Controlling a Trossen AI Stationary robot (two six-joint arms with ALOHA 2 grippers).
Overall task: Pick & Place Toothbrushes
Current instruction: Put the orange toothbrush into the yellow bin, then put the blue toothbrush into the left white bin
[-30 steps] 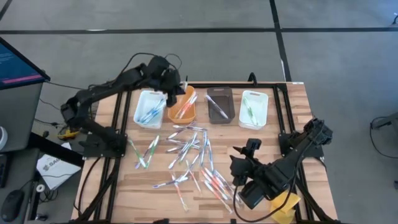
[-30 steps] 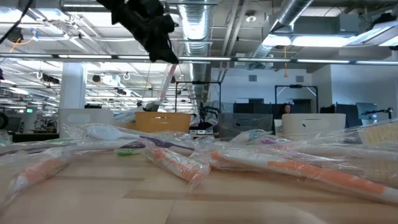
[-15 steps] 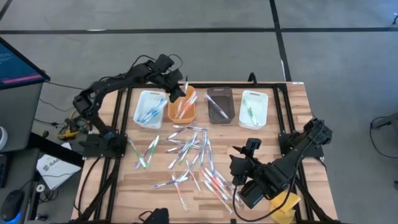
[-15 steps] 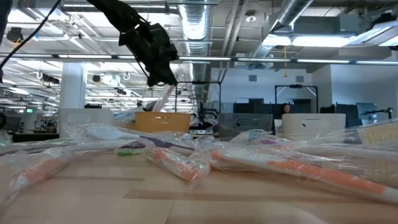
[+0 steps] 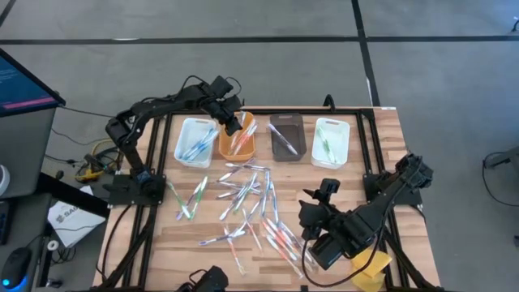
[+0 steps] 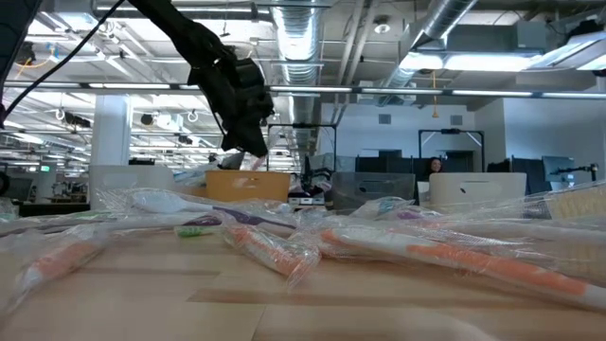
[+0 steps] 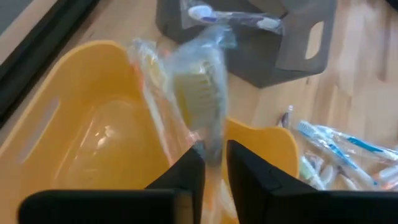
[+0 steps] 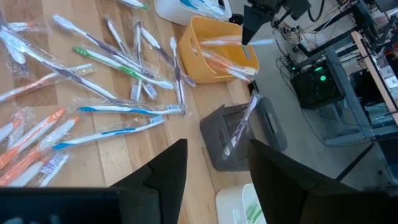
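My left pincer (image 7: 211,163) over the orange tray (image 5: 237,139), fingers slightly parted around a wrapped toothbrush (image 7: 199,93), my right pincer (image 5: 312,212) open, empty, above the bench (image 5: 381,146)

No legible text, label, brand, number or sign anywhere. The monitor (image 5: 23,81) beyond the table's edge, well off to the outer side of the left pincer (image 5: 233,123), shows a pink band with writing too small to read. A white sheet (image 5: 71,219) on the floor beneath that arm carries dark letters, too small and partly cut off to make out. Toothbrush wrappers (image 6: 284,248) and trays (image 5: 238,138) bear no readable print.
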